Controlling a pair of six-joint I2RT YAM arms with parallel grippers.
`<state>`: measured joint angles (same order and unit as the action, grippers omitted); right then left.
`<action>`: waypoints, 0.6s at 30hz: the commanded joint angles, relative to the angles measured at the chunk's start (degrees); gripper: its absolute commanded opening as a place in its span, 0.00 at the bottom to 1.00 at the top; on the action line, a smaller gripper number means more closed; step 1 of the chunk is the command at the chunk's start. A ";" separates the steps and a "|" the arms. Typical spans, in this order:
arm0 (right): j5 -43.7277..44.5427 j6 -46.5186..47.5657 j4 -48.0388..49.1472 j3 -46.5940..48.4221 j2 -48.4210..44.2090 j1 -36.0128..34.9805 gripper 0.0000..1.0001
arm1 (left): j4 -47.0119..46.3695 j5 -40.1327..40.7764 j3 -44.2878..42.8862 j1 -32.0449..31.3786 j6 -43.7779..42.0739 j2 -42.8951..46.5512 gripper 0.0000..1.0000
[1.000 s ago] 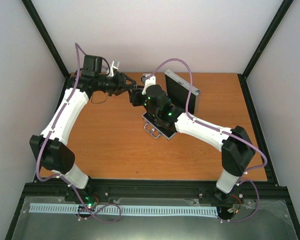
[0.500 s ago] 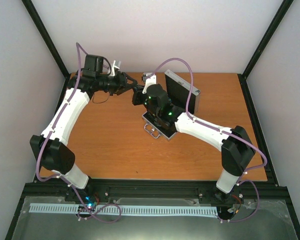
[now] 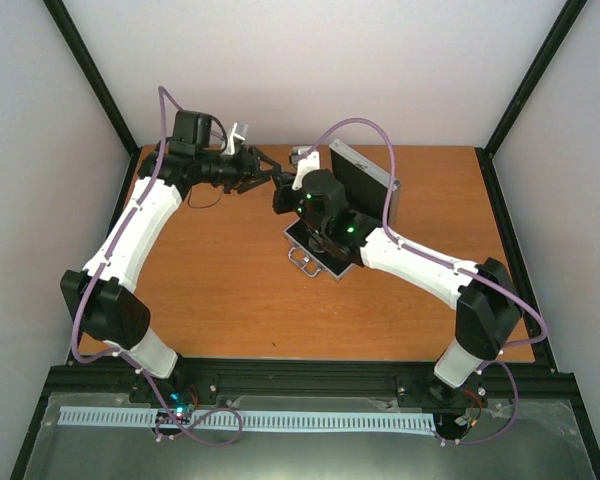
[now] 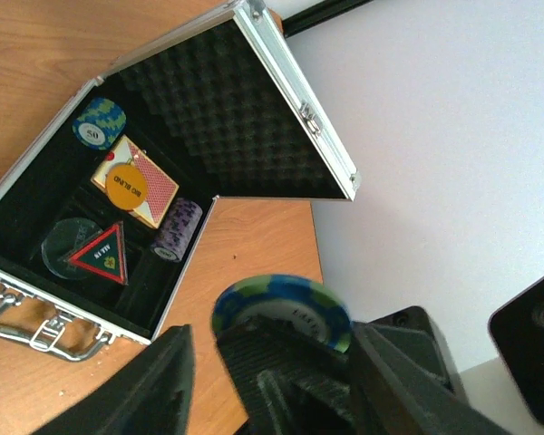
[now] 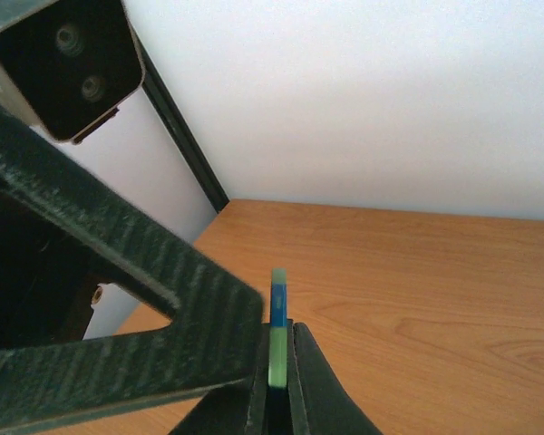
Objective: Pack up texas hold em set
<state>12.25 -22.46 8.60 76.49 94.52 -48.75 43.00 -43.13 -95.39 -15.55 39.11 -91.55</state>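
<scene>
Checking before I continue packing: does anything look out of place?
One blue-green poker chip is outside the case, pinched in the right claw. Inside, the purple chip stack lies on its side beside the card pack. Nothing looks damaged.

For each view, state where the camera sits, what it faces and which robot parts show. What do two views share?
Top external: above the near edge, looking down on table, left arm, right arm.
Left wrist: on the left arm, facing the open case; own fingers show.
Right wrist: on the right arm, facing the wall; right end effector pinches a chip.
Shared: both wrist views show that chip.
</scene>
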 commanded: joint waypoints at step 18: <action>-2.75 9.26 -19.65 5.71 -5.49 2.13 0.03 | 1.41 0.84 -1.72 0.80 -0.32 1.58 0.85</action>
<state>10.04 -16.29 -2.44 80.51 91.18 -46.61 44.64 -43.07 -96.05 -15.62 38.85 -91.55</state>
